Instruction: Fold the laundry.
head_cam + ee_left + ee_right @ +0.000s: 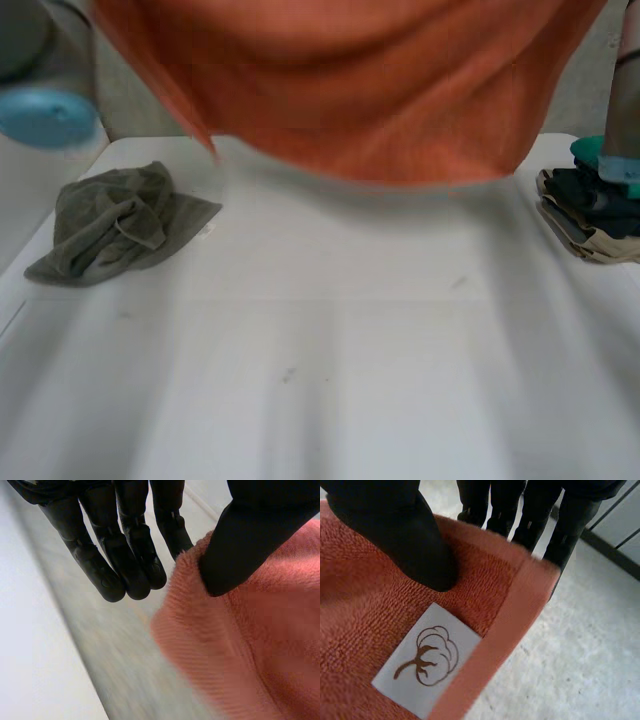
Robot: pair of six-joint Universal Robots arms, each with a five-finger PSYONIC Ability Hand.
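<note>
Orange towel (pixel 380 100), top cut off, hangs pinched by left hand (pixel 250 540) and right hand (pixel 395 530).

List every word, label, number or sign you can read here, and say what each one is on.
No words or numbers can be read anywhere.
White label on the towel, beside the right hand: a brown cotton-boll sign, no lettering.
Grey cloth and the clothes pile on the table: no print visible.
</note>
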